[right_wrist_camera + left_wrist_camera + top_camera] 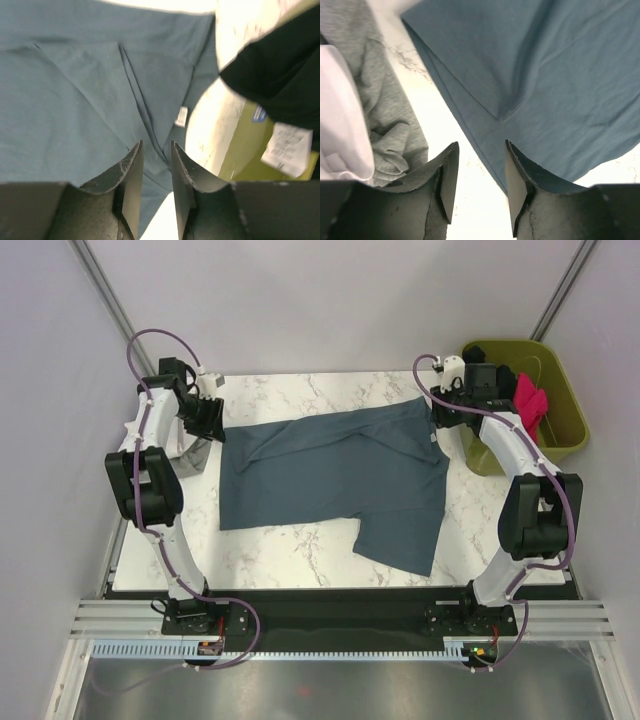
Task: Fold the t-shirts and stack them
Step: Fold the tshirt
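Left gripper (480, 150): jaws parted, empty, over edge of slate blue t-shirt (545, 75); cloth runs up-right of fingers. Right gripper (156, 147): jaws narrowly parted, nothing pinched, cloth below and left, label (181, 116) just ahead. Top view: shirt centre frame, long axis left-right, one arm at each upper corner. Creased, sleeve trailing lower right.

Arms (145, 485) blk joints w/ white links, purple cables (152, 332), dark wedge-shaped fingers (445, 180)
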